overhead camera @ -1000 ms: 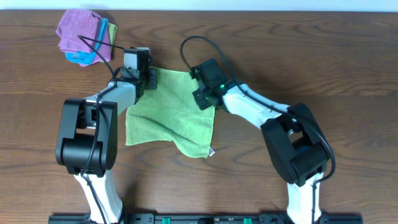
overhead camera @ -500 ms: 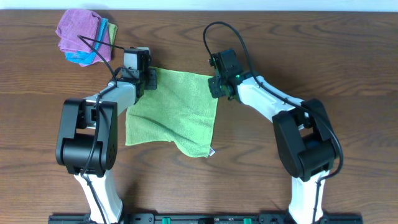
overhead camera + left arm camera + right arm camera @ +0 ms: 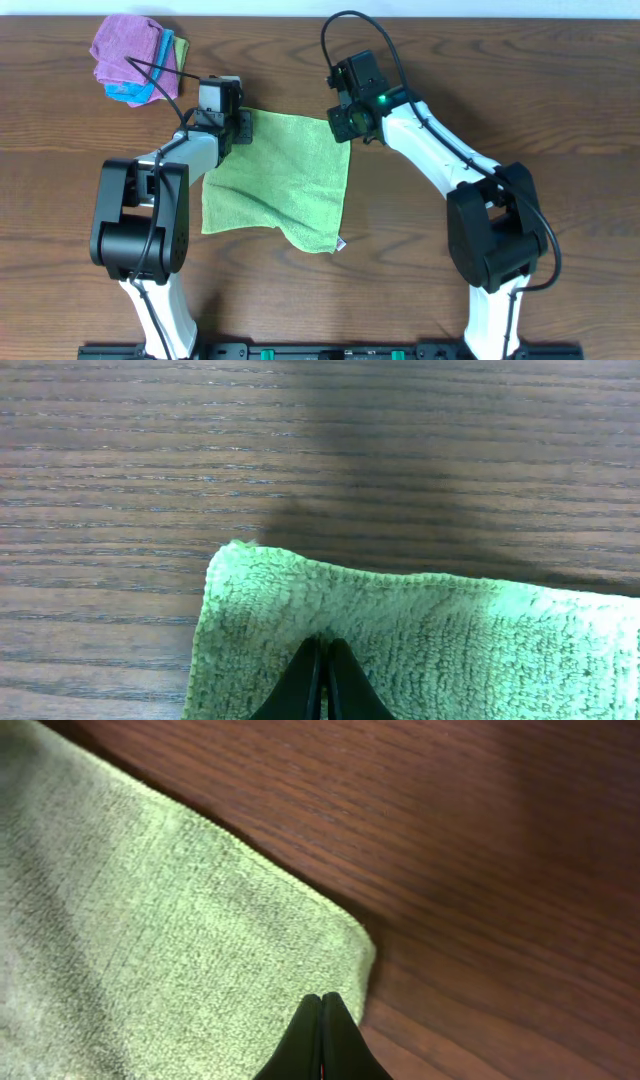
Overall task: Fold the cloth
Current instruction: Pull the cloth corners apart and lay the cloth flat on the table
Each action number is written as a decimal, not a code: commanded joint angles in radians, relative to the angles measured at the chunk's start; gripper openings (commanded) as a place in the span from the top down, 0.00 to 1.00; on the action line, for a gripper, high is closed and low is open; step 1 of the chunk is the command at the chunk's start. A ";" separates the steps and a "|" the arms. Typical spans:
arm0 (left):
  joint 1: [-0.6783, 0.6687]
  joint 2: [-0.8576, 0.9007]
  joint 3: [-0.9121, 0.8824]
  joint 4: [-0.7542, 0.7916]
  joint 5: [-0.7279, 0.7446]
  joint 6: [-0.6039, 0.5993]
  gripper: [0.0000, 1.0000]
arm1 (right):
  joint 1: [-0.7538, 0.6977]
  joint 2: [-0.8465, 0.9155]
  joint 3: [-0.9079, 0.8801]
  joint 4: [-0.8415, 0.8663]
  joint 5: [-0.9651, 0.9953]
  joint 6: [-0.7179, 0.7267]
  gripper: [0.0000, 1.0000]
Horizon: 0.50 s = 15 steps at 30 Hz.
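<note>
"Cloth (image 3: 277, 185) position, operator?"

"Flat and unfolded on the table (image 3: 560, 100), between my arms. Left gripper (image 3: 322, 648) rests pressed together on its far-left corner, right gripper (image 3: 321, 1004) hovers shut above the far-right. I cannot tell whether the left nips fabric. First fold, I judge. Next: secure both corners and carry them to the near edge."

"What do the arms look like?"

"Alike. The left arm (image 3: 140, 215) and the right arm (image 3: 432, 152) both have bulky black joint housings and pale white-grey links."

"Cables?"

"A thin black cable (image 3: 323, 40) loops off the right wrist towards twelve o'clock, and another runs off the left towards ten. The right wrist shows a green light (image 3: 381, 97)."

"The hands?"

"The left hand (image 3: 320, 660) and the right hand (image 3: 322, 1020) have black fingers (image 3: 300, 685) tapering to thin tips."
</note>
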 commanded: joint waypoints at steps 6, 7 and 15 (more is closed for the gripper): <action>0.003 0.037 -0.020 -0.013 0.008 -0.015 0.94 | 0.009 0.060 0.008 0.009 -0.011 -0.035 0.98; 0.003 0.037 -0.020 -0.013 0.008 -0.015 0.94 | 0.009 0.064 0.008 0.008 -0.013 -0.040 0.99; 0.003 0.037 -0.020 -0.013 0.012 -0.015 0.94 | 0.009 0.113 0.008 0.000 -0.002 -0.041 0.98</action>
